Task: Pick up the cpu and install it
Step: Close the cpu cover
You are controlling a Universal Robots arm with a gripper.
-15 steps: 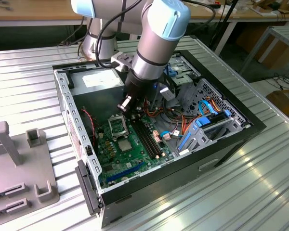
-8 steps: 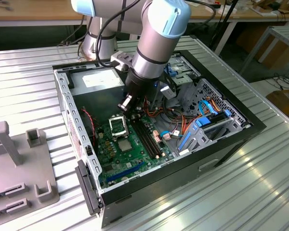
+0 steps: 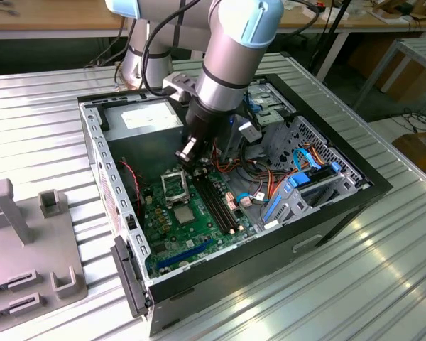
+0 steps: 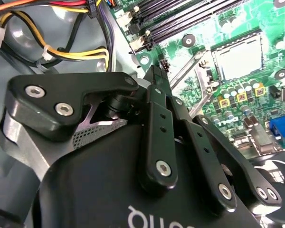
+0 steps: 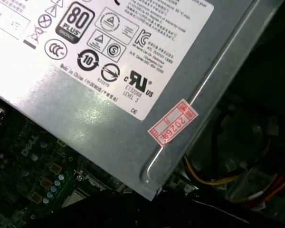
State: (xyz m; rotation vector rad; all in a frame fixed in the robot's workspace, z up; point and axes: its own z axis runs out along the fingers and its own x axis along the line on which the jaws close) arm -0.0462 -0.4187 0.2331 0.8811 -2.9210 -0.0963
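Inside computer case [image 3: 284,257] — motherboard [image 3: 167,234], power supply [image 3: 145,117], cables [image 3: 270,179]; fingers [image 4: 156,102] closed together, above motherboard.

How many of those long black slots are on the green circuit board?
4 long black slots, side by side in one group on the green board, at the exterior view's right of the square socket; the arm above may hide their far ends.

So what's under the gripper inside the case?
Green motherboard, black memory slots and the square socket. The gripper itself covers the board directly beneath it.
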